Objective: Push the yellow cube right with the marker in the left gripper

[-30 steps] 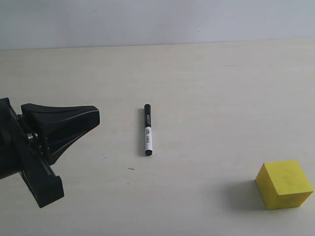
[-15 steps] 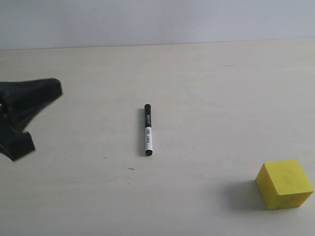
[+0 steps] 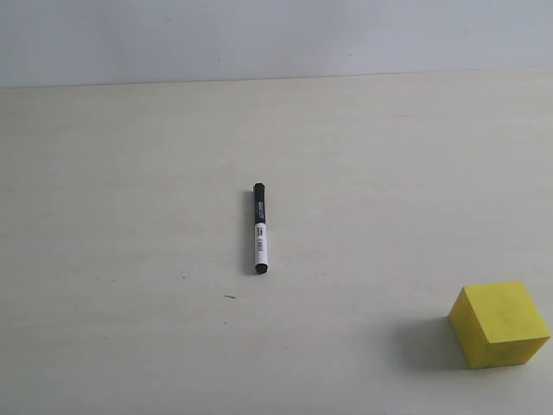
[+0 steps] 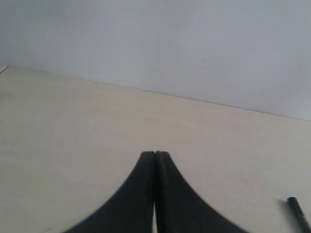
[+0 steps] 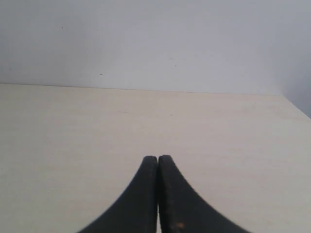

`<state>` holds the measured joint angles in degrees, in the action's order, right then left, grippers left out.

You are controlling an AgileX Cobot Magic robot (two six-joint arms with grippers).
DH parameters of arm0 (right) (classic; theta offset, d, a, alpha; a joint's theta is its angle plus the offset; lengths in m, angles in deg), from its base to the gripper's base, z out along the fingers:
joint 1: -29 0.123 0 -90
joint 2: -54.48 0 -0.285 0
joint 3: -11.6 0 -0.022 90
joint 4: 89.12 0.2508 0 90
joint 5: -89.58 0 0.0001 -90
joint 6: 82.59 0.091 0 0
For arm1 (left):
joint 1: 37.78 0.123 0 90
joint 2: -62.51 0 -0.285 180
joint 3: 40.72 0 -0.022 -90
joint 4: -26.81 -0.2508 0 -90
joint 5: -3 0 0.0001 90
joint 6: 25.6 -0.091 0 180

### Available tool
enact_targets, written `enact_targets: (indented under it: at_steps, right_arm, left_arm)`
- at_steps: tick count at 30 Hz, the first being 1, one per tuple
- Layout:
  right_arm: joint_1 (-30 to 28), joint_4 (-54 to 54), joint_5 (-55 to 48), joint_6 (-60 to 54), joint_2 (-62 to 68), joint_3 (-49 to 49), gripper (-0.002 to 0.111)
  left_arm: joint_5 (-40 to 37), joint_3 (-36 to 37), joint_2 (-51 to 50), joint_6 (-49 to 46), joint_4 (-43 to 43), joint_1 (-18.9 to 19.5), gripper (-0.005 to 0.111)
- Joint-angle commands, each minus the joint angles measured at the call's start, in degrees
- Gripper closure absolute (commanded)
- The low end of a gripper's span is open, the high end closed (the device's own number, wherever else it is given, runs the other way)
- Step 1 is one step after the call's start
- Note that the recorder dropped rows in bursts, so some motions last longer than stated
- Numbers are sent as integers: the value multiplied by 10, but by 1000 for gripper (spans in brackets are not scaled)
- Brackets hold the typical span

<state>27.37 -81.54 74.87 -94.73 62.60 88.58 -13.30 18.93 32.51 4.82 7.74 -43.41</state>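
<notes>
Marker (image 3: 259,228), slim and black-white, lies on the matte bench (image 3: 130,173), well apart from the blocky yellow cube (image 3: 499,324). Left gripper (image 4: 155,155) and right gripper (image 5: 158,158): jaws pressed together, empty.

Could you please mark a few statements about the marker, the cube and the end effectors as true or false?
1. The marker lies flat on the table. True.
2. The left end effector holds the marker. False: it is shut on nothing.
3. The cube touches the marker. False: they lie well apart.
4. The right end effector is shut. True.
</notes>
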Motion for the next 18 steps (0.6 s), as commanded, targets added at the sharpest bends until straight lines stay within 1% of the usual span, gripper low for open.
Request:
enact_targets:
  at_steps: [1, 4, 12, 18]
  right_arm:
    - [-3, 0, 8, -1, -3, 2, 108]
    - [-3, 0, 8, -1, -3, 2, 108]
    - [-3, 0, 8, -1, -3, 2, 108]
    - [-3, 0, 8, -1, -3, 2, 108]
  left_arm:
    - [-41, 2, 59, 1, 0, 36, 107]
    - [-41, 2, 94, 1, 0, 46, 107]
    - [-45, 7, 186, 1, 0, 46, 107]
    - [-45, 36, 209, -2, -3, 46, 107]
